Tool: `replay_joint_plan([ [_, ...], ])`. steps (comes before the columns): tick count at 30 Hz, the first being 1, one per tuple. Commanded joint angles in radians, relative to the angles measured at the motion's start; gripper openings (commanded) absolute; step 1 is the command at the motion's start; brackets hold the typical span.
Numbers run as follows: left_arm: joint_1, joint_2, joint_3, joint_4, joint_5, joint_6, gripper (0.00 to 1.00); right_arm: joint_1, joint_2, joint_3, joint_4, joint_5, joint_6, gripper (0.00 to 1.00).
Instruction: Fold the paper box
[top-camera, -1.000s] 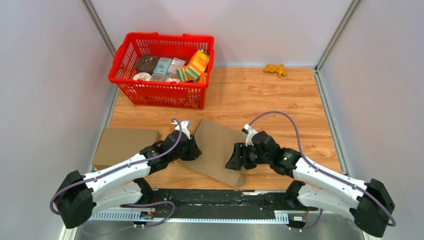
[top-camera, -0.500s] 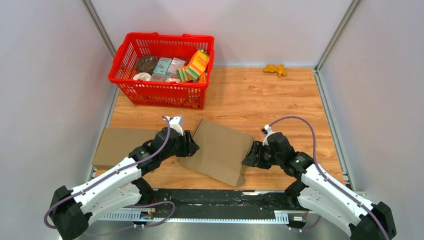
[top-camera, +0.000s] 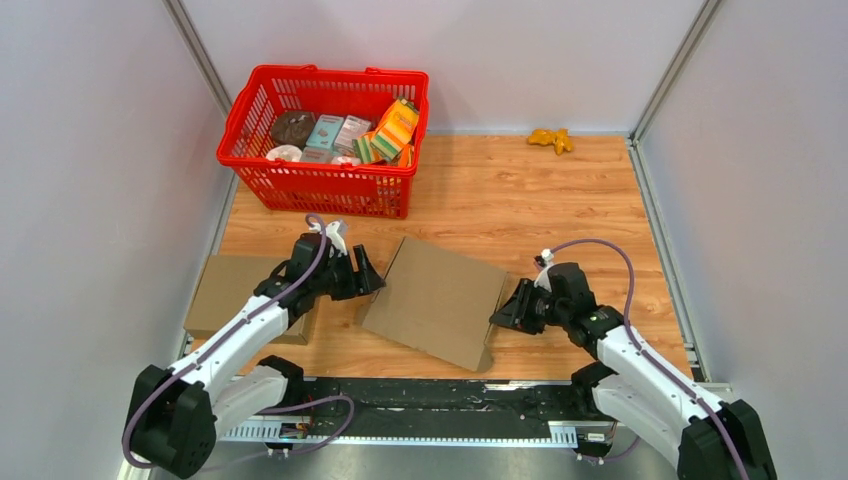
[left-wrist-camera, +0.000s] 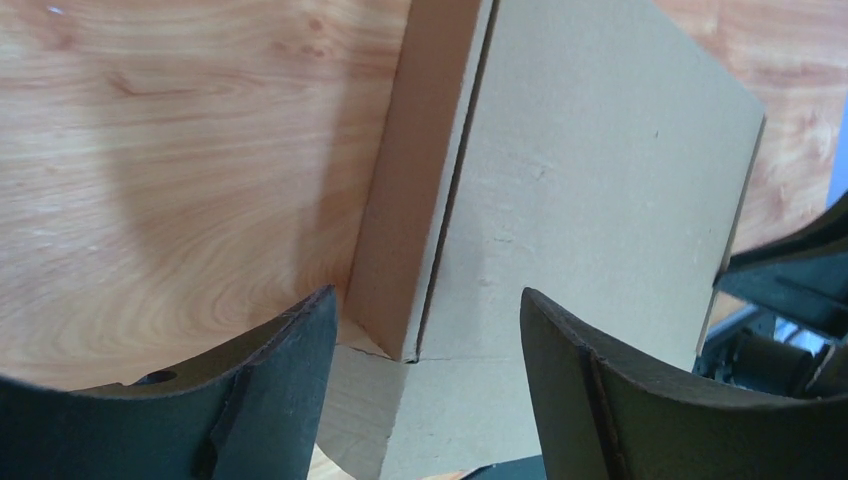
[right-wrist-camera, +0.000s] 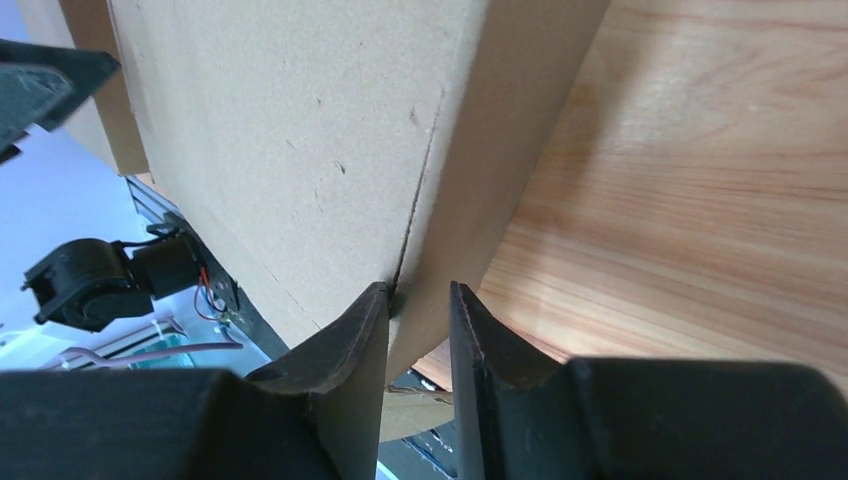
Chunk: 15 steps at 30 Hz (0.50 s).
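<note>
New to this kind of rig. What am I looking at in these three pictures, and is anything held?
Two robot arms are bolted at the near edge of a wooden table. The wide picture looks down from above and behind them; the two close-ups come from cameras on their wrists. On the table lie a brown paper box, a second cardboard box beside it, a red basket of packets and a small yellow object at the back. The left gripper stands open at the paper box's left edge, holding nothing. The right gripper pinches its right edge.
</note>
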Motion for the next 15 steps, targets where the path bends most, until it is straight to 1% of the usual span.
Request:
replay_joint_plan([
  [1, 0.012, 0.038, -0.004, 0.077, 0.138, 0.051, 0.75, -0.068, -0.007, -0.062, -0.016, 0.005, -0.011, 0.29],
  [4, 0.018, 0.041, -0.008, 0.073, 0.135, 0.065, 0.76, -0.104, -0.005, -0.078, -0.03, 0.005, -0.013, 0.28],
  [9, 0.027, 0.06, -0.017, 0.113, 0.187, 0.065, 0.77, -0.16, -0.022, -0.099, -0.036, -0.009, -0.007, 0.26],
  [10, 0.028, 0.064, -0.02, 0.129, 0.196, 0.064, 0.77, -0.166, -0.027, -0.104, -0.037, -0.011, -0.004, 0.24],
  [12, 0.031, 0.087, -0.017, 0.138, 0.221, 0.065, 0.77, -0.189, -0.03, -0.111, -0.043, -0.015, 0.005, 0.21],
  [15, 0.048, 0.104, -0.011, 0.142, 0.231, 0.072, 0.77, -0.221, -0.044, -0.133, -0.045, -0.023, 0.021, 0.2],
])
